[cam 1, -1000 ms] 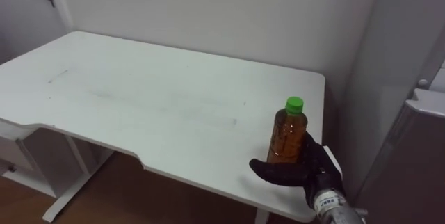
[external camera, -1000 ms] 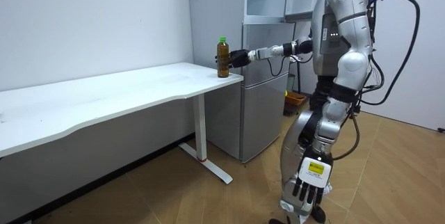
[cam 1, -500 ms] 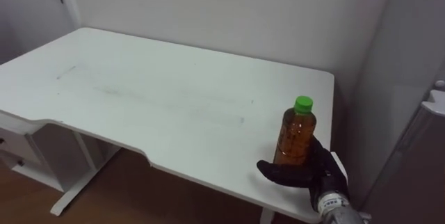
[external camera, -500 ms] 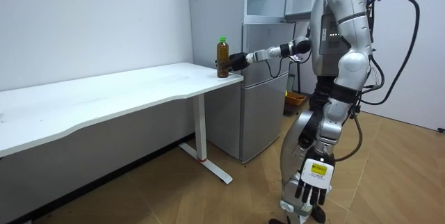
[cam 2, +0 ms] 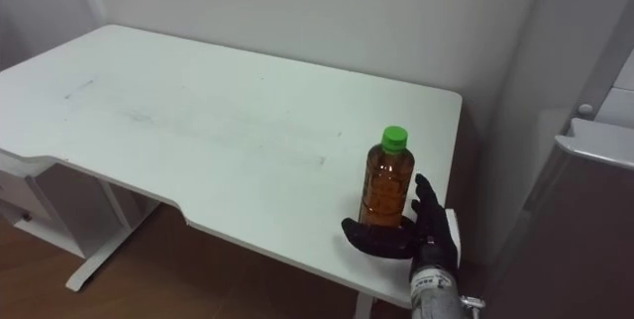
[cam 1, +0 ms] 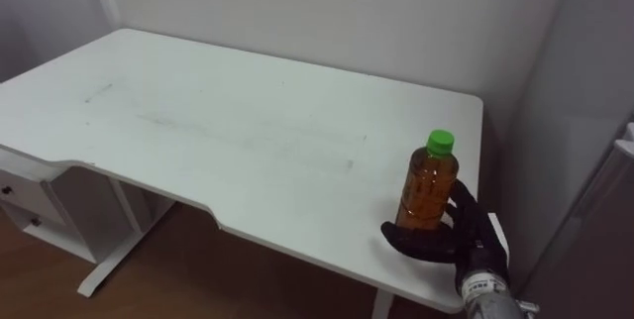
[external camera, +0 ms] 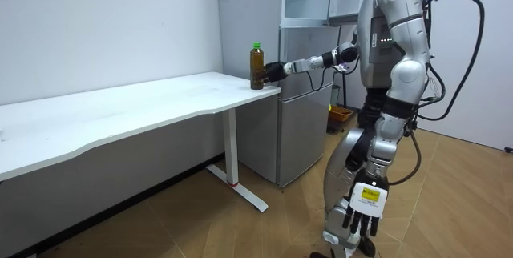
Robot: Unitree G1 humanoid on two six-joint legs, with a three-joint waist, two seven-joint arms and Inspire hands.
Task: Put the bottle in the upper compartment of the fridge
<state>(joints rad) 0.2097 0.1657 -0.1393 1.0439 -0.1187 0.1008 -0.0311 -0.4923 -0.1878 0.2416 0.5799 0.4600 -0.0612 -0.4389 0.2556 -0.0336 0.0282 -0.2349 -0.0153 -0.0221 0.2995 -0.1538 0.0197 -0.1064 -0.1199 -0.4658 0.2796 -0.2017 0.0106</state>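
Change: across the last second the eye views drift, which is the camera's own move. In the room view the bottle stands on the same spot and the arm has barely shifted.
Right robot hand: the right robot hand cups the bottle's lower part, the thumb curled across the front of the base and the fingers rising behind and to the right. It was there a second ago too, but the hand is still open and the grip still forming.
Meaning for the task: the bottle remains seated on the bench and no lift has begun. The grasp is not yet made, and the whole carry to the fridge is still ahead.
Bottle's place: near the bench's front right corner, close to the right edge, at the end just beside the fridge.
Axis and heading: the long axis is vertical. The green cap points straight up, the base sits flat, and no lean shows.
Handling: with so low a grip on a tall body, the top may tip as it rises.
Left robot hand: the left robot hand hangs by the robot's side with its fingers relaxed, holding nothing.
Stance: the robot stands upright on the wood floor before the fridge, right arm stretched toward the bench.
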